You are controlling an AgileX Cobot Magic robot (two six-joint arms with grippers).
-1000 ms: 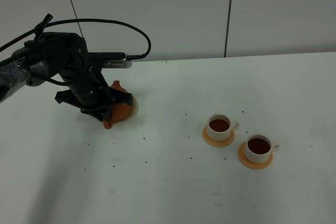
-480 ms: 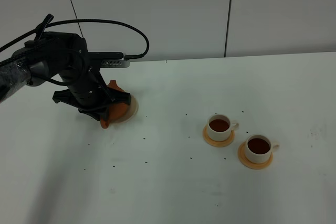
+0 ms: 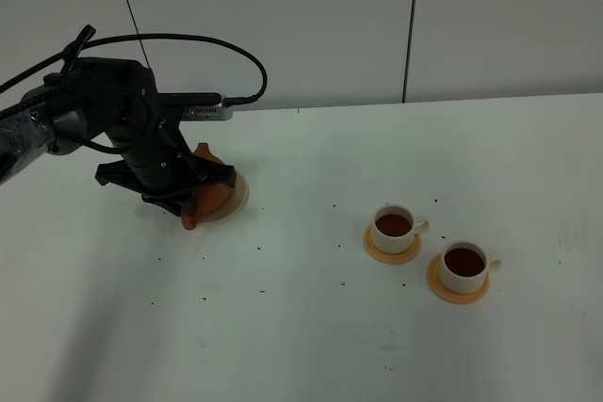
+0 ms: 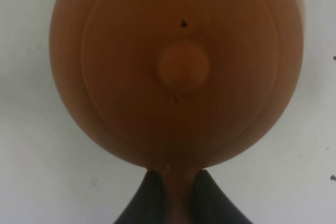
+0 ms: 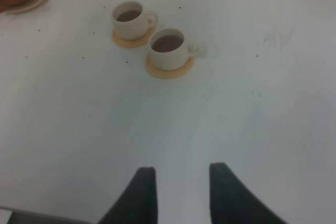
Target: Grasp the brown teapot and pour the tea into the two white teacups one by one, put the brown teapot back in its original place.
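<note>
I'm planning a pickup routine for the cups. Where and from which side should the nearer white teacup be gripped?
Grip the nearer teacup by its tiny side handle, coming from the table's right side, since the handle juts that way. It stands upright on an orange coaster and is full of tea, so lift it level. The other cup sits close on its left, so that side looks more cramped.

White speckled table (image 3: 311, 327); pale panelled wall (image 3: 320, 16).

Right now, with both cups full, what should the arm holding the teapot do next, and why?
Probably open the left gripper and let go: both white teacups hold tea, and the brown teapot seems to sit back on its pale saucer, handle pinched.
</note>
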